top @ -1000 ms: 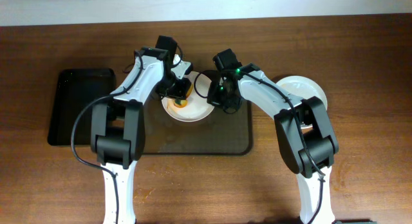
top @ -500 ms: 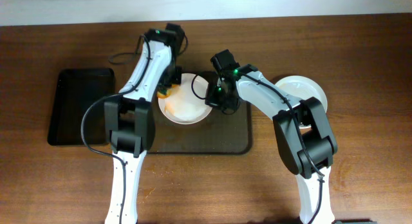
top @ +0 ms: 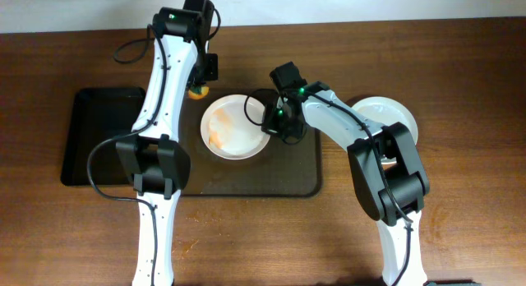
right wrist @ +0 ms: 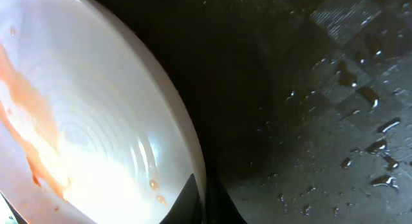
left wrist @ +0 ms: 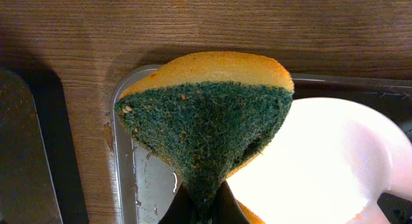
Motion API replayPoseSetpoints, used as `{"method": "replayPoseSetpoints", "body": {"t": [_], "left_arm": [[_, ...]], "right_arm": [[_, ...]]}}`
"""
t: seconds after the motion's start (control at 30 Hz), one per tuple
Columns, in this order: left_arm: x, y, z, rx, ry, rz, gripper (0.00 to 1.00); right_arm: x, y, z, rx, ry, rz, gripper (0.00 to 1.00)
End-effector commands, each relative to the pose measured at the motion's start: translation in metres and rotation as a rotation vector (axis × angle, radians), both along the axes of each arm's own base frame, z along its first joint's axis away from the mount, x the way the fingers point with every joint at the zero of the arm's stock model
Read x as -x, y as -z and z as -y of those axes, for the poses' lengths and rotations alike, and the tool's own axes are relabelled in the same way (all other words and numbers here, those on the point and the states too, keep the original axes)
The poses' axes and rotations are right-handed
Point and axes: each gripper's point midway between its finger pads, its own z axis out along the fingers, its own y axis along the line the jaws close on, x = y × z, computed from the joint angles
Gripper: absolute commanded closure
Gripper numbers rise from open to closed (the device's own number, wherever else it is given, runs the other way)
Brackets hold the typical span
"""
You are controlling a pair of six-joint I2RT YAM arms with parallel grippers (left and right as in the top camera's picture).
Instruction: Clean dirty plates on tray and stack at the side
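The right gripper [right wrist: 196, 201] is clamped on the rim of the plate [top: 233, 126], one finger over and one under the edge. This grip appears intended to anchor the plate on the tray [top: 288, 175] against scrubbing force. From this gripper the plate extends away toward the left arm. An orange sauce [right wrist: 26, 127] streak remains on its far half.

The left gripper [left wrist: 201, 210] is pinched shut on the sponge [left wrist: 206, 114], green scouring face outward and yellow backing behind. The sponge is folded between the jaws. The plate lies just beside this gripper, clear of the sponge.

One second ago the sponge was pressed on the plate centre. Half a second ago it was at the plate's edge. It is now off the plate, over the tray corner. The right gripper's hold is unchanged.
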Motion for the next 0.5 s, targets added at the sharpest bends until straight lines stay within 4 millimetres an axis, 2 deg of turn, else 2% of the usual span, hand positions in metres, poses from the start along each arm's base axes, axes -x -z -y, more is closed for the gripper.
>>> {"method": "replayPoseSetpoints", "body": {"t": [0.0,0.07,0.13,0.2,0.27,0.33,0.47], "left_arm": [[0.000,0.000,0.001,0.005,0.017,0.001,0.99],[-0.002,0.000,0.001,0.007,0.017,0.009,0.99],[-0.004,-0.001,0.002,0.008,0.017,0.015,0.99],[-0.004,-0.001,0.002,0.009,0.017,0.017,0.99],[-0.006,-0.001,0.002,0.010,0.017,0.022,0.99],[-0.006,-0.001,0.002,0.010,0.017,0.023,1.00],[-0.006,-0.001,0.002,0.010,0.017,0.023,0.99]], "right_arm": [[-0.003,-0.005,0.012,0.038,-0.094,0.031,0.96],[-0.014,-0.037,0.026,0.114,-0.110,0.137,0.96],[-0.020,-0.075,0.047,0.266,-0.116,0.261,0.96],[-0.018,-0.116,0.069,0.460,-0.090,0.378,0.96],[-0.016,-0.146,0.078,0.626,-0.069,0.484,0.96],[-0.013,-0.164,0.083,0.781,-0.050,0.563,0.96],[-0.003,-0.194,0.078,1.009,-0.030,0.695,0.96]]}}
